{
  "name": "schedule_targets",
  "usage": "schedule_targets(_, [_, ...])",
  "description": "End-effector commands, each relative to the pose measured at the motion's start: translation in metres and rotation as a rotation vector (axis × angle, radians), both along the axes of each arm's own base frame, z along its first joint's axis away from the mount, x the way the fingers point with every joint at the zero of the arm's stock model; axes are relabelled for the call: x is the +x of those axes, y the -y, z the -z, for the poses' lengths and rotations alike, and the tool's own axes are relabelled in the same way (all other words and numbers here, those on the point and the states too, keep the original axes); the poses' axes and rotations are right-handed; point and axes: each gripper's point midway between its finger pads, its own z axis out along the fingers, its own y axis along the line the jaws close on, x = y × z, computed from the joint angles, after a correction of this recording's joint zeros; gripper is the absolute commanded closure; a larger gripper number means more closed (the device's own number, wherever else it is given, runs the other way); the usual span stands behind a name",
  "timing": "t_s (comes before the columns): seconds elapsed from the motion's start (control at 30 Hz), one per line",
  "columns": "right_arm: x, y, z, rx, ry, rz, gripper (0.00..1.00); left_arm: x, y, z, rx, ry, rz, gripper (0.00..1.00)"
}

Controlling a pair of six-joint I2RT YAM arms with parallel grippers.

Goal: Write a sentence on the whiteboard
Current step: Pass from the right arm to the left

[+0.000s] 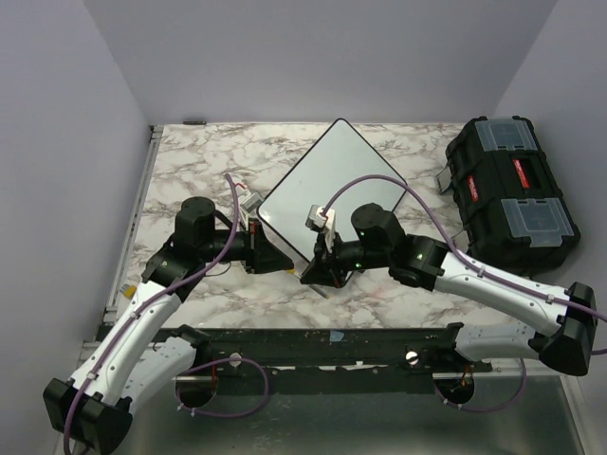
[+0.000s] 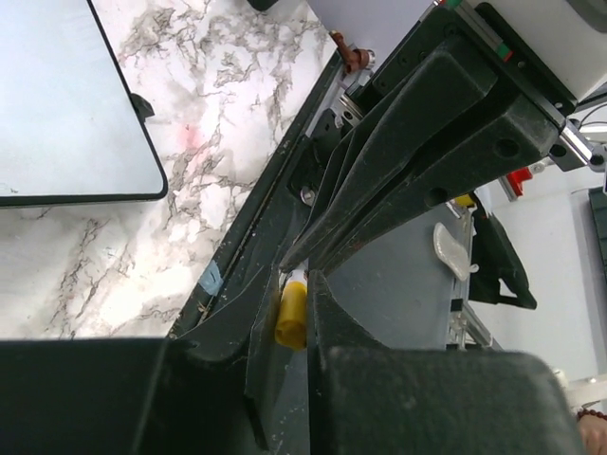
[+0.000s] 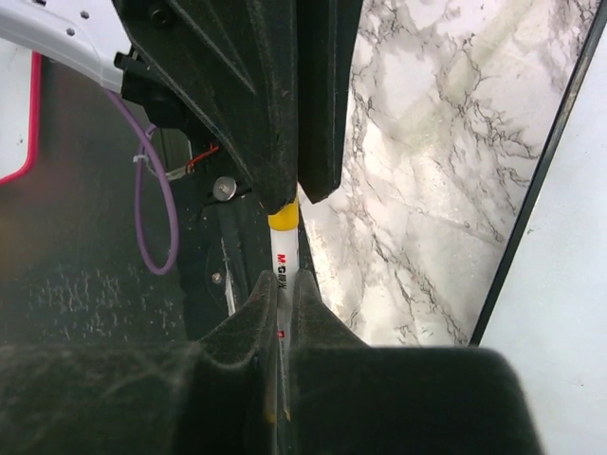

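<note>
Though between fingers [image 3: 254, 318], marker [image 3: 283, 248] print unreadable.

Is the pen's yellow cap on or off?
On. The yellow cap joins the white pen, no gap, pinched in the left gripper.

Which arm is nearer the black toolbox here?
Right. The right arm passes close by the toolbox's near edge; the left arm is on the table's opposite side, past the whiteboard.

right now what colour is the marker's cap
The cap is yellow, best in the left wrist view.
</note>
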Motion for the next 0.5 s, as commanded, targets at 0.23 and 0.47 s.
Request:
schedule_targets(0.23, [0.049,0.016,-0.044,0.121,0.017,0.397,0.08,0.005,-0.008,-0.03,-0.059,0.13,-0.124,1.0])
schedule_targets(0.47, [0.052,0.043,-0.102,0.379,-0.067,0.578,0.0,0.009,-0.013,-0.068,-0.191,0.231,-0.219,1.0])
